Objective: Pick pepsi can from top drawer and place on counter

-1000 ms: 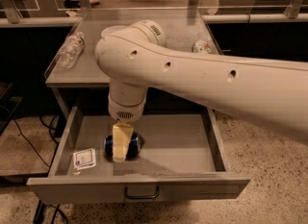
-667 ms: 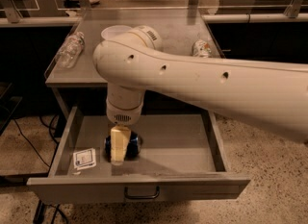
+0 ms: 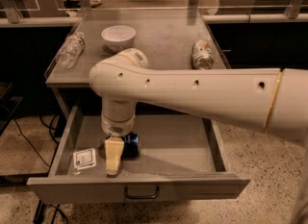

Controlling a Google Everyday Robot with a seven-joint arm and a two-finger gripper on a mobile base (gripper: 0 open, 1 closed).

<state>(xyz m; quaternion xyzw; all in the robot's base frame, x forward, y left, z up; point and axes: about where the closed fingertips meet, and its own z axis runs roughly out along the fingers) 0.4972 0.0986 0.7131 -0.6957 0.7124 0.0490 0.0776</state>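
Pepsi can (image 3: 133, 144) sits low in the top drawer (image 3: 179, 143), which stands pulled out below the counter (image 3: 161, 43), and it rests on the drawer's grey floor left of centre, towards the front panel. Only a dark-blue part of it shows, since the gripper (image 3: 115, 153) hangs straight down into the drawer and covers its left side. The gripper's pale tip reaches the drawer floor just beside the Pepsi can, touching it or nearly so; the jaws are not clamped on it, but how far apart they stand cannot be told from this angle. The big white arm (image 3: 192, 91) comes in from the right, crosses above the drawer's rear half and bends down at a rounded elbow over the gripper. A small white packet (image 3: 84, 158) lies flat on the drawer floor to the left of the gripper, near the left wall. A dark bar handle (image 3: 142, 192) is fixed to the front panel. On the counter above, a white bowl (image 3: 118, 36) stands upright towards the back left, a clear plastic bottle (image 3: 70, 50) lies on its side by the left rim, and a silver-and-green can (image 3: 202, 55) lies by the right rim.
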